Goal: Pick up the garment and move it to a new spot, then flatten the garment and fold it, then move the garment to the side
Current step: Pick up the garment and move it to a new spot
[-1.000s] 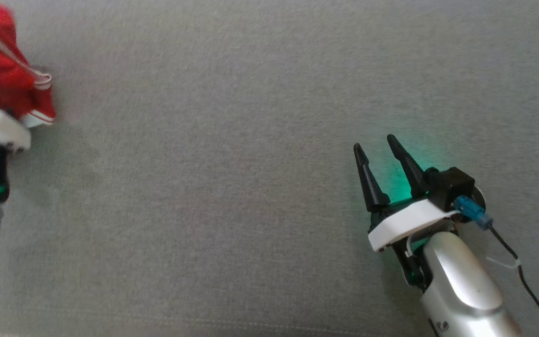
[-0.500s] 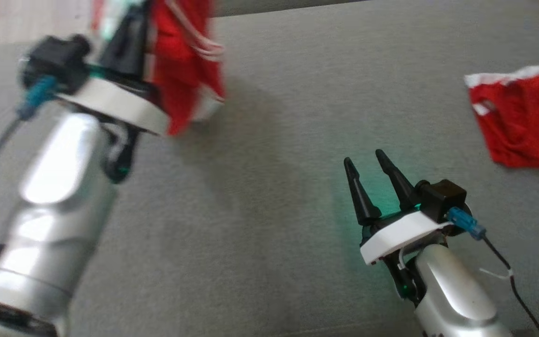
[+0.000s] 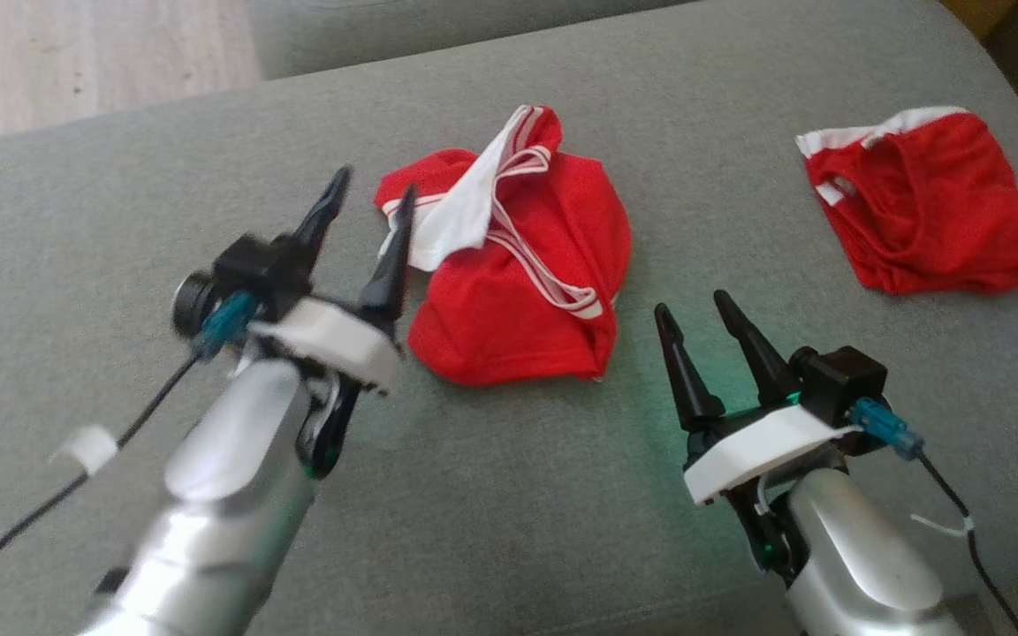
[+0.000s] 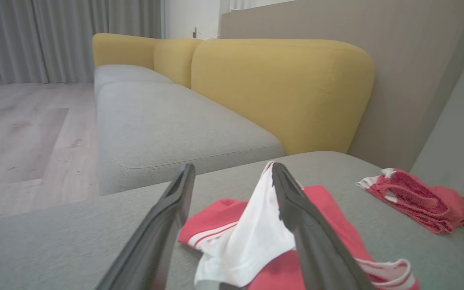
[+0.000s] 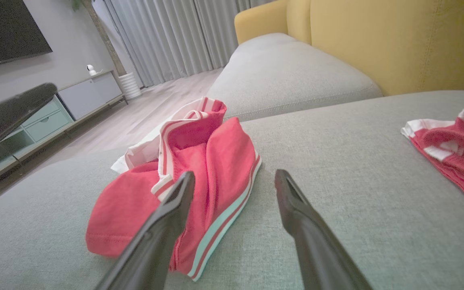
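Observation:
The garment [image 3: 518, 291], red with white striped trim and a white flap, lies crumpled on the grey sofa cushion [image 3: 120, 230] in the middle of the head view. My left gripper [image 3: 375, 190] is open just left of it, its right finger at the white flap's edge. In the left wrist view the garment [image 4: 252, 245] lies below and between the fingers of the left gripper [image 4: 233, 167], with the flap rising beside the right one. My right gripper [image 3: 691, 305] is open and empty, to the right of the garment and a little nearer. The right wrist view has the garment [image 5: 216, 161] ahead-left of the right gripper [image 5: 234, 174].
A second red garment [image 3: 924, 216] with a white band lies at the cushion's far right, also in the wrist views as the second garment [image 4: 417, 197] [image 5: 457, 153]. Yellow backrest [image 4: 280, 88], another grey seat [image 4: 167, 125] and wood floor [image 3: 94, 62] lie beyond.
The head camera has swung, shifting the whole picture. My left gripper was shut on the hanging red garment; its fingers now stand apart and the garment lies on the cushion. The right gripper stays open.

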